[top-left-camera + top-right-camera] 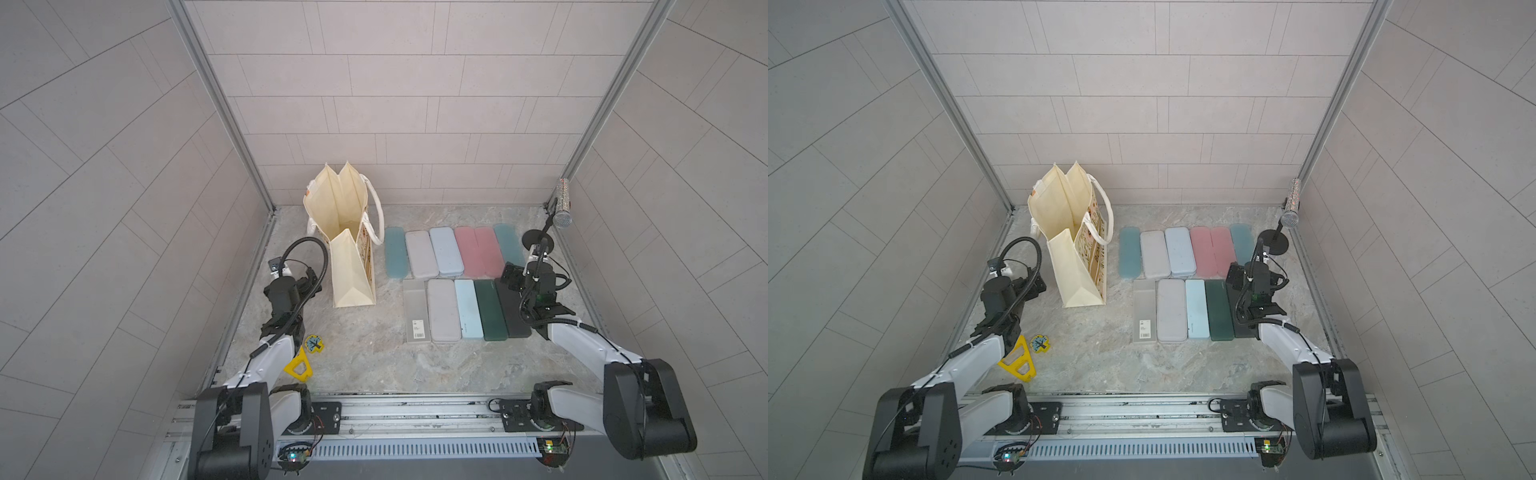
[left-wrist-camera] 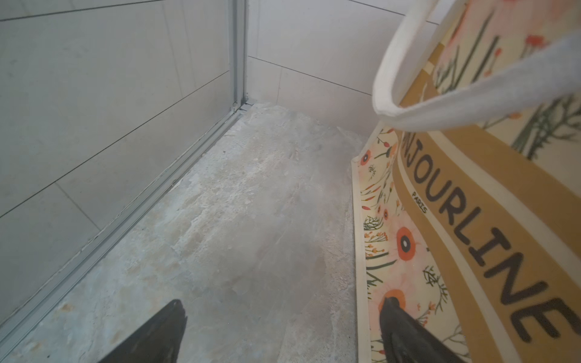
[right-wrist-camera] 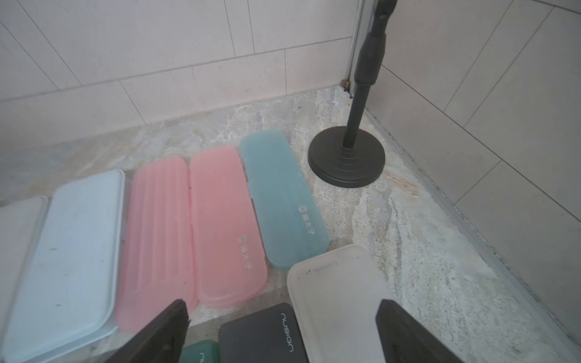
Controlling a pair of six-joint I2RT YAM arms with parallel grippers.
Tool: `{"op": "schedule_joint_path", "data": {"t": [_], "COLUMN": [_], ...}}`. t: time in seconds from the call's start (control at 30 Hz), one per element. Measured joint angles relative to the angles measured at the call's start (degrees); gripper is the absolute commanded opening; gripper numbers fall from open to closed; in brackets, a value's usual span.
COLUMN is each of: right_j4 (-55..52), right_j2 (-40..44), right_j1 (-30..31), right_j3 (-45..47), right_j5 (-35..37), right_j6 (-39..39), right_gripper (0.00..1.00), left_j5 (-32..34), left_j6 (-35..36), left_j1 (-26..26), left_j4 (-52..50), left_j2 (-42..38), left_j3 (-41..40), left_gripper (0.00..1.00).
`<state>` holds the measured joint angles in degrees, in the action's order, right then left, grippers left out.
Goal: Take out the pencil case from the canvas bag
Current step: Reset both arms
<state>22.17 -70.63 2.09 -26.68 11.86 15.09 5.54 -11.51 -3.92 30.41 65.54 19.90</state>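
Canvas bag (image 1: 351, 266) stands open; left end effector (image 2: 283, 301) wide beside its wall, right end effector (image 3: 283, 301) wide over cases (image 3: 226, 226).

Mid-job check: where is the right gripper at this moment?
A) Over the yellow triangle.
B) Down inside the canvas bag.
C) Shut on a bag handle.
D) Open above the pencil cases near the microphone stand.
D: the right gripper has its jaws wide apart above a white pencil case and a black pencil case, with the microphone stand close by, well away from the canvas bag.
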Motion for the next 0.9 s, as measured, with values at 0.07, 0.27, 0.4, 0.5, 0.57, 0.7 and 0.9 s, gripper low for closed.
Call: {"op": "schedule_joint_path", "data": {"t": [0.07, 0.27, 0.4, 0.5, 0.57, 0.7, 0.9], "right_j4": [2.6, 11.0, 19.2, 24.5, 27.9, 31.2, 34.1], "right_j2": [-3.3, -10.3, -15.0, -17.3, -18.8, -19.3, -19.3], "right_j1": [0.0, 0.0, 0.0, 0.0, 0.0, 0.1, 0.2], "right_j3": [0.9, 1.1, 3.0, 5.1, 6.4, 7.3, 7.3], "right_j5": [0.8, 1.6, 2.3, 2.4, 2.5, 2.6, 2.6], "right_j6": [-2.1, -6.8, -8.3, -9.0, -9.4, -10.1, -10.4], "right_gripper": [0.98, 0.99, 0.99, 1.00, 1.00, 1.00, 1.00], "left_j5": [0.7, 2.1, 2.1, 2.4, 2.8, 3.5, 3.6], "left_j6": [1.8, 6.1, 7.5, 7.9, 8.0, 8.2, 8.8], "left_j1": [1.7, 4.1, 4.2, 4.2, 4.2, 4.3, 4.8], "left_j4": [4.3, 11.6, 20.3, 19.1, 18.5, 20.7, 20.8], "left_j2": [5.2, 16.5, 23.5, 24.4, 24.2, 24.4, 24.6], "left_j3": [0.0, 0.2, 0.1, 0.5, 1.8, 2.2, 2.2], "left_gripper": [1.00, 1.00, 1.00, 1.00, 1.00, 1.00, 1.00]}}
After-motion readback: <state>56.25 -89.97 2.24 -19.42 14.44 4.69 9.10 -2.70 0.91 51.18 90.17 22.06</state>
